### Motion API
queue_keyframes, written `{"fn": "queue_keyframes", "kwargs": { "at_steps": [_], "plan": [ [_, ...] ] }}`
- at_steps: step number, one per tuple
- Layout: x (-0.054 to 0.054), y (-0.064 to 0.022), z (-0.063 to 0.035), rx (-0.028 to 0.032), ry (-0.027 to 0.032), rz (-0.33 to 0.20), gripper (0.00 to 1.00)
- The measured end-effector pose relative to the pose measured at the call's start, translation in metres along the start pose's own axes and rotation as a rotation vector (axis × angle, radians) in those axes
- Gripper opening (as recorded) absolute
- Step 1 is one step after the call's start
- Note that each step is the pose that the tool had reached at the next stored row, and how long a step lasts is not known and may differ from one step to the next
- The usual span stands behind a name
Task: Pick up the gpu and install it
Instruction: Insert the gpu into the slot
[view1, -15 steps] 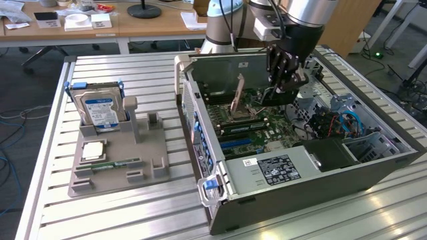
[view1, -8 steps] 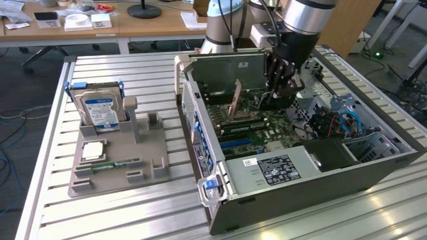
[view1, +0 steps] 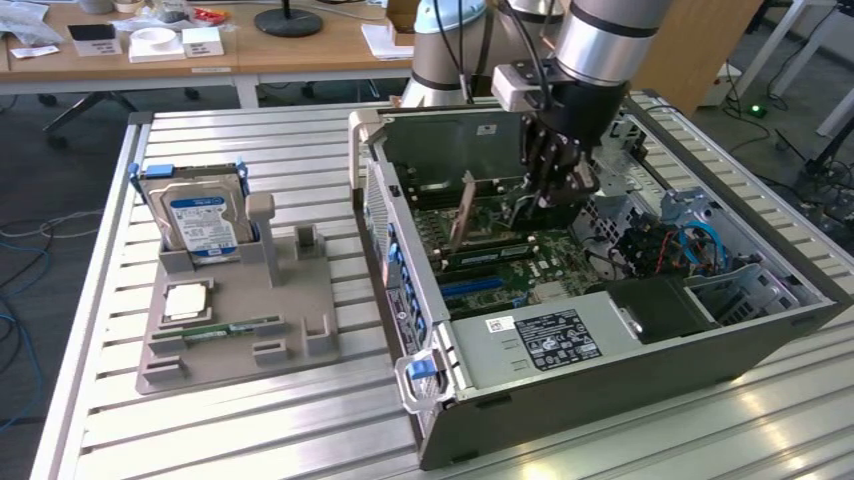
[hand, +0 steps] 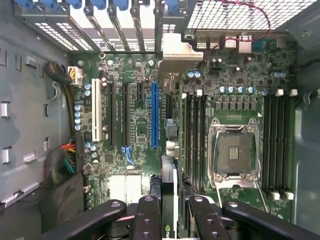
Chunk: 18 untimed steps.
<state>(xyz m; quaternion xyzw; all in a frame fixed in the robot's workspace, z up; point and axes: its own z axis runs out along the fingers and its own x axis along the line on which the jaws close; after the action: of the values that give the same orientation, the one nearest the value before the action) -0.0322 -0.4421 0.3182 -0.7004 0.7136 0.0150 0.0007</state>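
Gripper (view1: 550, 195) is inside PC case (view1: 641, 385), ~11 o'clock of case ctr in ext view. Fingers clamped on gpu (hand: 169, 187), card edge-on btwn them, over mobo (hand: 235, 90). Blue slot (view1: 474, 288) ~7 o'clock from gripper.

A slatted metal bench (view1: 267, 150) carries a grey holder tray (view1: 310, 300) toward the exterior view's left. A hard drive (view1: 200, 222) with a blue-white label stands upright at the tray's far end. A square processor chip (view1: 187, 300) lies flat nearer, and a narrow memory stick (view1: 230, 328) lies just in front of it. Beside the tray, an open computer case (view1: 601, 390) lies on its side, with a labelled power supply (view1: 547, 340) and blue cables (view1: 694, 245) inside. Its motherboard (hand: 135, 75) shows a long blue slot (hand: 154, 115), a white slot (hand: 96, 116) and a metal-framed processor socket (hand: 233, 152).
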Motion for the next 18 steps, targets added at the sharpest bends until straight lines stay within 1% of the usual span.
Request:
{"fn": "queue_keyframes", "kwargs": {
  "at_steps": [6, 11, 18],
  "plan": [
    [0.003, 0.0042, 0.0098, 0.0002, -0.0001, -0.002, 0.26],
    [0.004, 0.0065, 0.0124, 0.0003, -0.0002, -0.002, 0.26],
    [0.005, 0.0104, 0.0225, 0.0006, 0.0000, -0.003, 0.26]
  ]
}}
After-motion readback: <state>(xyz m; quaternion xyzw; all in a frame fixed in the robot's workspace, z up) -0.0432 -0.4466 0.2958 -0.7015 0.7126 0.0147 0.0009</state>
